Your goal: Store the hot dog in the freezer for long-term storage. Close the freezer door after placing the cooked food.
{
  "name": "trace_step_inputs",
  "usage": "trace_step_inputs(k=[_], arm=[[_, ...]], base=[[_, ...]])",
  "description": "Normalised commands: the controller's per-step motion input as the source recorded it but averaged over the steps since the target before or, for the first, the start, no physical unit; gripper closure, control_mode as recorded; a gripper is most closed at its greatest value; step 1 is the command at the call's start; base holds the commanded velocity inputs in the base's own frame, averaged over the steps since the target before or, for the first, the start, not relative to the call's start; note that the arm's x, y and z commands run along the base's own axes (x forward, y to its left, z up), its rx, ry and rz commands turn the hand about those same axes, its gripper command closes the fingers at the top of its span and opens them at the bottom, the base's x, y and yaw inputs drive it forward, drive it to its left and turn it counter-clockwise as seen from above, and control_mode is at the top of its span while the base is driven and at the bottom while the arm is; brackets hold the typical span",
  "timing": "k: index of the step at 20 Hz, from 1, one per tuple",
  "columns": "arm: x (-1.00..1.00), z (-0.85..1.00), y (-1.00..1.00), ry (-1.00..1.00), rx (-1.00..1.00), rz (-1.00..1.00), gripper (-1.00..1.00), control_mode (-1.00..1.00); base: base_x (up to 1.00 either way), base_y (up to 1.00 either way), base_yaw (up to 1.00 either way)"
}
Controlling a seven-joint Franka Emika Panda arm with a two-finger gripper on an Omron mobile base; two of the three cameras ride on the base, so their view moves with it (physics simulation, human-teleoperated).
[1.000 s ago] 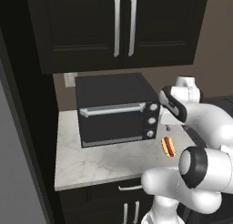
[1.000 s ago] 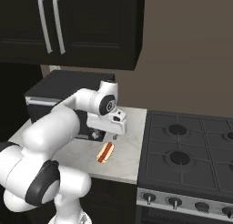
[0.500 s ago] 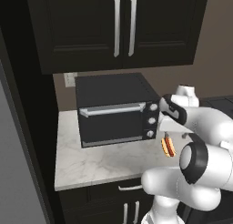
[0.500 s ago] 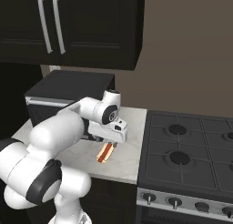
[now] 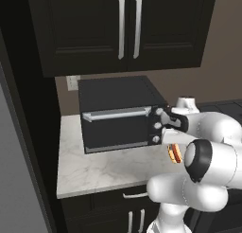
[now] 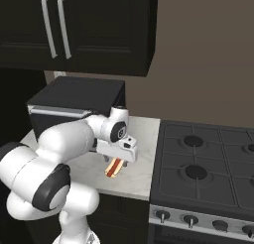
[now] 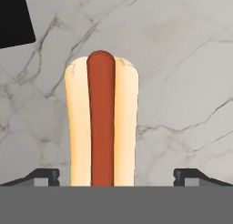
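Tan-bunned hot dog is lying flat on the marble tabletop, gripper straddling it wide, toaster oven sitting just beside.

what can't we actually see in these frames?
- Hot dog: near end cut off by the bottom of the hand view; in the left base view the hand covers only its far end.
- Hand: its body hides the fingertips in the right base view; whether they touch the bun can't be told.
- Toaster oven: its front is cut off behind the arm in the right base view.
- Counter: right part hidden by the arm.
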Motion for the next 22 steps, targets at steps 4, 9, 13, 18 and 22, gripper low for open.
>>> trace_step_inputs(k=[4,9,13,18,22], arm=[[0.0,-0.16,0.08,0.0,0.0,0.0,-1.0,-1.0],[0.0,-0.07,0.17,0.0,0.0,0.0,-1.0,-1.0],[0.0,-0.18,0.03,0.0,0.0,0.0,-1.0,-1.0],[0.0,-0.28,0.0,0.0,0.0,0.0,-1.0,-1.0],[0.0,-0.26,0.0,0.0,0.0,0.0,-1.0,-1.0]], base=[[0.0,0.0,0.0],[0.0,0.0,0.0],[0.0,0.0,0.0],[0.0,0.0,0.0],[0.0,0.0,0.0]])
